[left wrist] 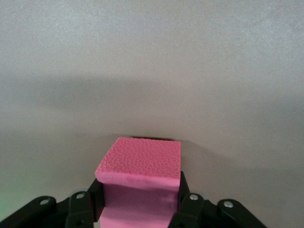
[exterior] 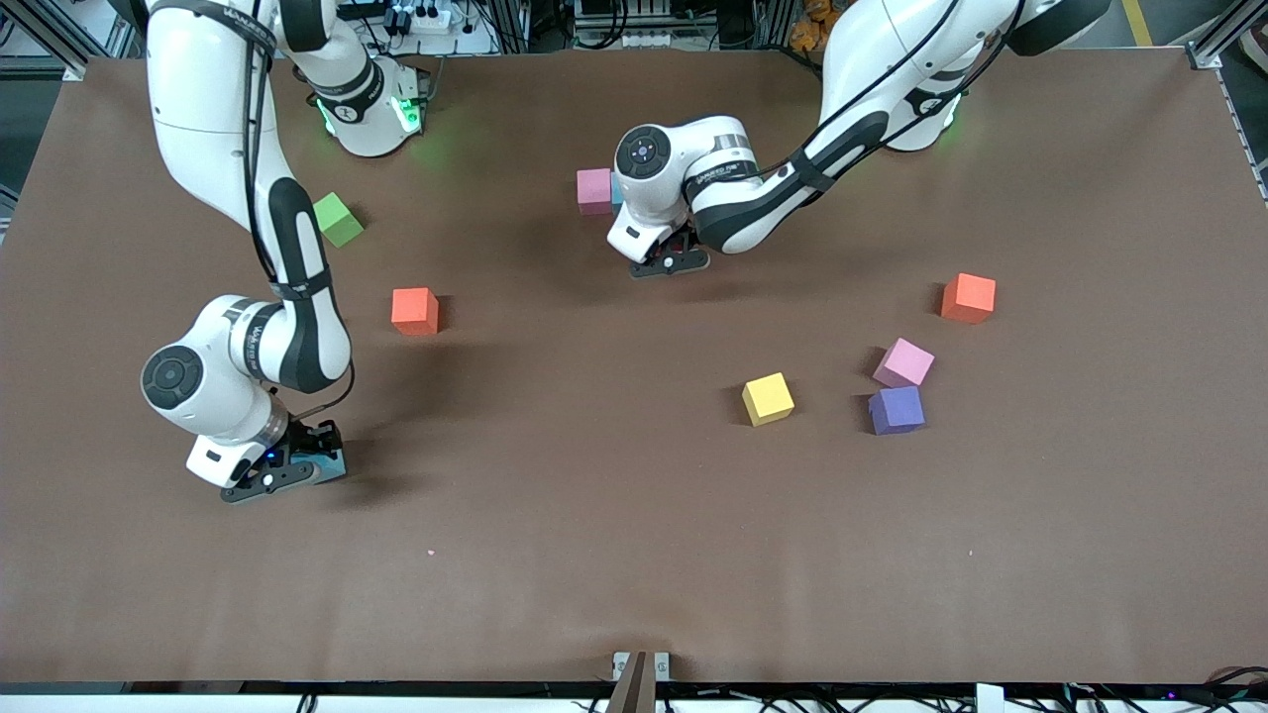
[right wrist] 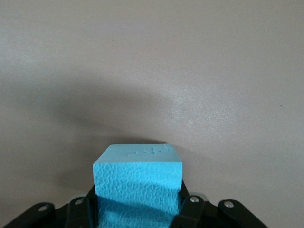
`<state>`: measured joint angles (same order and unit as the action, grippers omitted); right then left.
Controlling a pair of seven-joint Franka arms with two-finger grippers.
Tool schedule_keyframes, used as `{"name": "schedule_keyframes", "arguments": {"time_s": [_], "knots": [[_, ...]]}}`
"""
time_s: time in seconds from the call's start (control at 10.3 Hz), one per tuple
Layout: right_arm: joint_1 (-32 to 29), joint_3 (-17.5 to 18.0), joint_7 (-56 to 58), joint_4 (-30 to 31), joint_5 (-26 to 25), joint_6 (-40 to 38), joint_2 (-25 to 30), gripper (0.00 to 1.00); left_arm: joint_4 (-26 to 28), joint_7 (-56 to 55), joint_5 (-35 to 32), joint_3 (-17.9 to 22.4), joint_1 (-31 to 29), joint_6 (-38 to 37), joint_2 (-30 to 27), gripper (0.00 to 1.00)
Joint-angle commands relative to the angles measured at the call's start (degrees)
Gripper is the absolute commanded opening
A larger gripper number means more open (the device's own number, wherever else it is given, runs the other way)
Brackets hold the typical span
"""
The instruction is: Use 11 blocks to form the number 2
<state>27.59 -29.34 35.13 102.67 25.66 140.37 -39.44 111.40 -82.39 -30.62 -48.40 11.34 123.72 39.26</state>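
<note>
My left gripper (exterior: 671, 259) is low over the table's middle, shut on a pink cube (left wrist: 140, 180); in the front view the hand hides that cube. A second pink cube (exterior: 594, 190) sits beside it, with a blue cube's edge (exterior: 616, 188) showing past the wrist. My right gripper (exterior: 282, 470) is low at the right arm's end, shut on a blue cube (right wrist: 137, 180), which also shows in the front view (exterior: 327, 460). Loose cubes lie scattered: orange-red (exterior: 414, 311), yellow (exterior: 768, 398), pink (exterior: 902, 363), purple (exterior: 897, 410), orange-red (exterior: 968, 298).
A green cube (exterior: 338, 219) lies near the right arm's base, farther from the camera than the orange-red cube. The brown table mat (exterior: 594, 555) is bare along the edge nearest the camera.
</note>
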Motion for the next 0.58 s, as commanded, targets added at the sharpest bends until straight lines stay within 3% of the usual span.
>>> {"name": "schedule_keyframes", "arguments": {"time_s": [0.0, 0.49], "knots": [[-0.26, 0.33, 3.01, 2.53, 0.35, -1.07, 4.01, 0.32, -0.05, -1.72, -1.99, 0.50, 0.79, 0.73, 0.38, 0.32], [-0.52, 0.25, 3.81, 2.71, 0.35, -1.07, 4.10, 0.34, -0.05, -2.69, -1.99, 0.68, 0.96, 2.05, 1.26, 0.32]]}}
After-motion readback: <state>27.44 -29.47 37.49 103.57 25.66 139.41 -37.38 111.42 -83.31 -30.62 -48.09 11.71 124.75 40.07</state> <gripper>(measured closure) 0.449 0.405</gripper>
